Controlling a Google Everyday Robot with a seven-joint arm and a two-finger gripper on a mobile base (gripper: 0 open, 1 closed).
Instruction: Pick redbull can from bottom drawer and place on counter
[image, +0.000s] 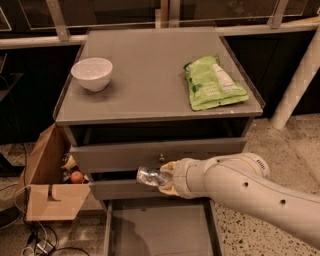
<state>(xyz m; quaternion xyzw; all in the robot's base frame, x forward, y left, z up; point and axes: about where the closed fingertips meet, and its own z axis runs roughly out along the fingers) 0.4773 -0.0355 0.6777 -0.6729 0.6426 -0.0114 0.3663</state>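
The redbull can (148, 176) is a small shiny silvery can held sideways in my gripper (161, 180), in front of the middle drawer (120, 189) and above the open bottom drawer (160, 230). The gripper is shut on the can. My white arm (240, 192) reaches in from the lower right. The bottom drawer is pulled out and its grey floor shows nothing in it. The counter (150, 75) is the flat grey top of the cabinet, well above the gripper.
A white bowl (92, 73) sits on the counter's left, a green snack bag (212, 83) on its right. An open cardboard box (47, 180) with an apple (76, 177) stands left of the cabinet. Cables lie on the floor at lower left.
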